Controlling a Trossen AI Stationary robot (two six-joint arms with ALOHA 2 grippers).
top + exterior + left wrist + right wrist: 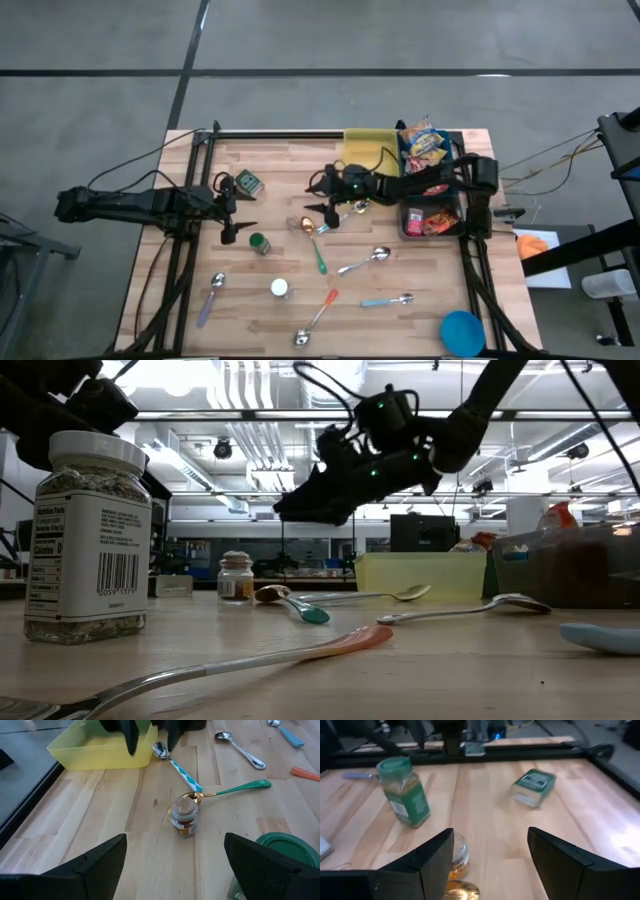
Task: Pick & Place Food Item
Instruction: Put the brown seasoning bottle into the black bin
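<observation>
A small glass jar with a pale lid stands upright on the wooden table near its middle, also seen as jar from above. My right gripper hangs open just right of it and above the table, fingers slanting down toward the table's left. In the right wrist view the jar shows low beside one finger, with no touch visible. My left gripper waits open at the table's left, as gripper in the high view. A green-lidded spice jar and a green tin stand farther left.
A gold spoon with a green handle lies against the small jar. Other spoons are scattered across the near half. A white-lidded jar stands near the front. A yellow bin, a snack tray and a blue bowl are on the right.
</observation>
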